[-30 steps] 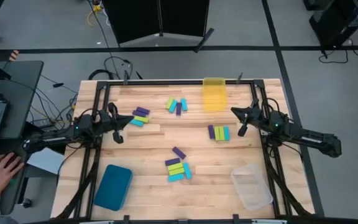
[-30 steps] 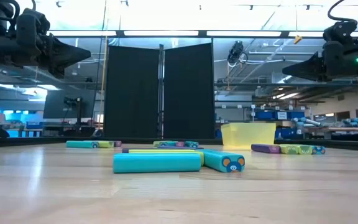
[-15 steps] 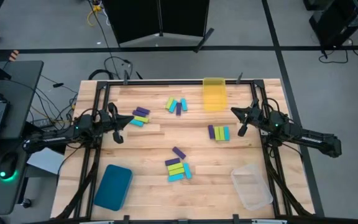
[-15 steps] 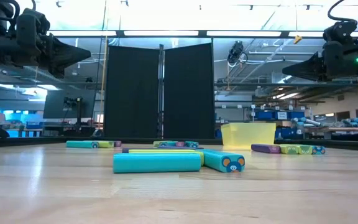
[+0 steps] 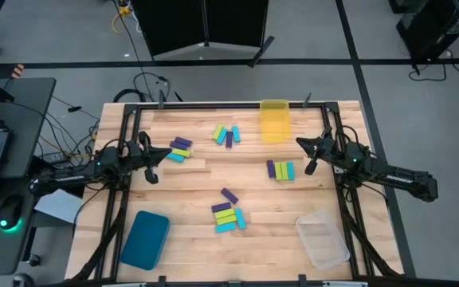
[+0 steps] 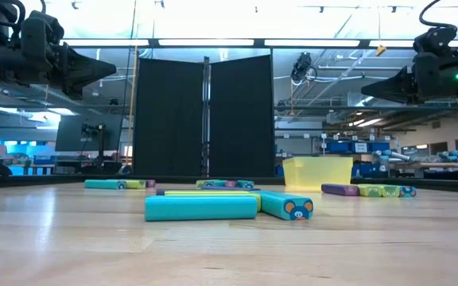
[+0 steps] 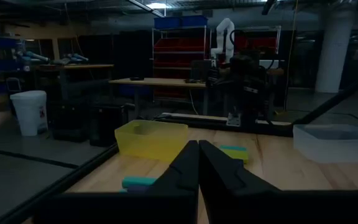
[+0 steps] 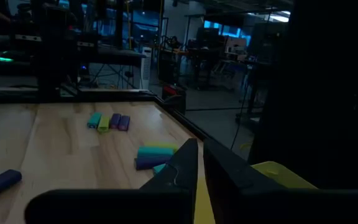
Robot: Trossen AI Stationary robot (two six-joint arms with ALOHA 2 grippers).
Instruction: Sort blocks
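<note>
The blocks lie flat on the wooden table in several clusters of purple, lime and cyan: one at the left (image 5: 180, 149), one at the far middle (image 5: 226, 134), one at the right (image 5: 280, 170) and one near the middle (image 5: 228, 216). My left gripper (image 5: 168, 152) hovers shut above the table's left side, pointing level toward the left cluster. My right gripper (image 5: 298, 143) hovers shut above the right side, beside the yellow bin (image 5: 274, 119). Both stay high over the table in the low view, the left gripper (image 6: 114, 67) and the right gripper (image 6: 364, 94).
A teal bin (image 5: 145, 239) sits at the near left corner and a clear bin (image 5: 322, 241) at the near right. A black frame (image 5: 213, 104) runs round the table. Bare wood lies between the clusters.
Neither arm nor any block has moved. A person's hand that lay on the desk left of the table has gone out of view.
</note>
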